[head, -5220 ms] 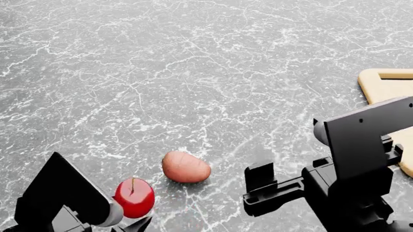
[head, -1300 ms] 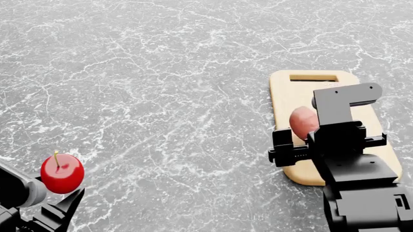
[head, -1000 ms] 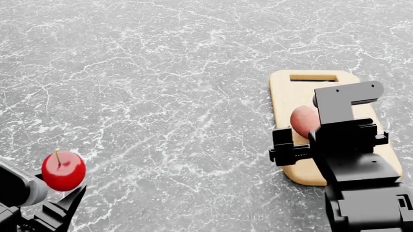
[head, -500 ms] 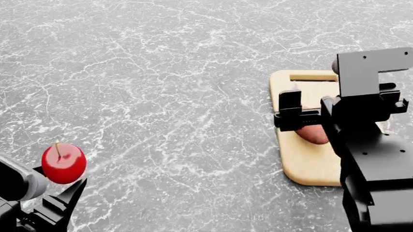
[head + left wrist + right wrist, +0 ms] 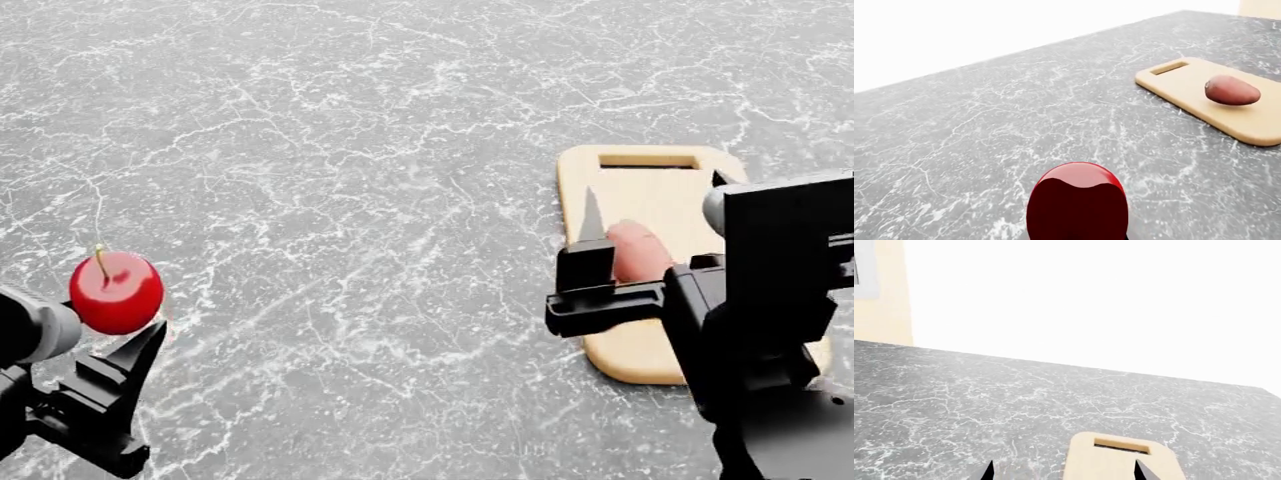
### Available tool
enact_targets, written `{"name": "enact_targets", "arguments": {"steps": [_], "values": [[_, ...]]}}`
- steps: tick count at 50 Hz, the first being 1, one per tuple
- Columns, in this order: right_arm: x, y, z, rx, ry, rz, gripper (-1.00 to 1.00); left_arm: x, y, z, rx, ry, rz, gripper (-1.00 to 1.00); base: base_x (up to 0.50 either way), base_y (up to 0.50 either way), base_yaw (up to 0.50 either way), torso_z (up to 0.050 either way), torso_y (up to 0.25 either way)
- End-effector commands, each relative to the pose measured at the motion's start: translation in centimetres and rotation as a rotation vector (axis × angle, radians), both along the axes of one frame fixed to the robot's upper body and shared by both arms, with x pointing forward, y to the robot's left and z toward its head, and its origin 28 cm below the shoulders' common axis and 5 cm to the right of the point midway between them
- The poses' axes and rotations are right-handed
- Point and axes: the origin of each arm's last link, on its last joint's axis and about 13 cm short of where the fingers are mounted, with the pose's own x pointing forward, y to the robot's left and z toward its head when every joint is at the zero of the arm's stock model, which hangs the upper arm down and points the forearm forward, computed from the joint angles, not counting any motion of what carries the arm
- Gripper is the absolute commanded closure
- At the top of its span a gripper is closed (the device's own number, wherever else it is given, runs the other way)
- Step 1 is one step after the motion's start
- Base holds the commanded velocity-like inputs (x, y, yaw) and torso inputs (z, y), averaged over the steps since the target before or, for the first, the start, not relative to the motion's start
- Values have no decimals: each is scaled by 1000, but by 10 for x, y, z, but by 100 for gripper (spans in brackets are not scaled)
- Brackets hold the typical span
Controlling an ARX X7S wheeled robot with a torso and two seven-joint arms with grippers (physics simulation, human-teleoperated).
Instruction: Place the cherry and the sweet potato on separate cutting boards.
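Observation:
The cherry, glossy red with a thin stem, is gripped by my left gripper and held above the counter at the near left. It fills the jaws in the left wrist view. The sweet potato, a matte pinkish oval, lies on the cutting board at the right; both show in the left wrist view, sweet potato on board. My right gripper is open and empty above the board's near half. Its fingertips frame the board's slot end.
Grey marbled counter stretches between the two arms. Only one cutting board is in view. A pale cabinet or wall edge stands beyond the counter's far side in the right wrist view.
The right gripper has opened and let go of the sweet potato, which now lies on the board; the gripper has drawn back. The left gripper has lifted the cherry slightly.

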Motion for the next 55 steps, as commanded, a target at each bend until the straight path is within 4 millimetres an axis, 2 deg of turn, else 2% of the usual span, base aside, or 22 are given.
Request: {"name": "enact_targets", "arguments": {"steps": [1, 13, 39, 40, 41, 47, 50, 52, 53, 55], "values": [[-40, 8, -2, 13, -25, 47, -100, 6, 1, 8, -77, -51, -3, 100, 0, 0, 0, 0, 0], [-42, 3, -2, 22, -4, 31, -100, 2, 6, 12, -65, -59, 23, 100, 0, 0, 0, 0, 0], [-39, 3, -3, 15, 8, 32, -100, 0, 9, 14, -57, -58, 40, 100, 0, 335, 0, 0, 0], [-38, 4, -5, 16, 17, 42, -100, 5, 22, 42, -22, -75, 57, 100, 0, 340, 0, 0, 0], [-38, 4, -5, 16, 20, 45, -100, 7, 22, 51, -20, -90, 58, 100, 0, 340, 0, 0, 0], [-36, 5, -6, 14, 21, 49, -100, 12, 21, 60, 4, -67, 48, 100, 0, 337, 0, 0, 0], [-35, 3, -5, 15, 17, 44, -100, 15, 19, 56, 10, -63, 57, 100, 0, 339, 0, 0, 0], [-35, 4, -6, 15, 17, 44, -100, 13, 24, 56, 8, -58, 64, 100, 0, 338, 0, 0, 0], [-35, 4, -6, 16, 17, 44, -100, 16, 19, 52, 8, -53, 66, 100, 0, 340, 0, 0, 0], [-35, 4, -6, 15, 17, 45, -100, 13, 26, 52, 4, -47, 73, 100, 0, 336, 0, 0, 0]]}}
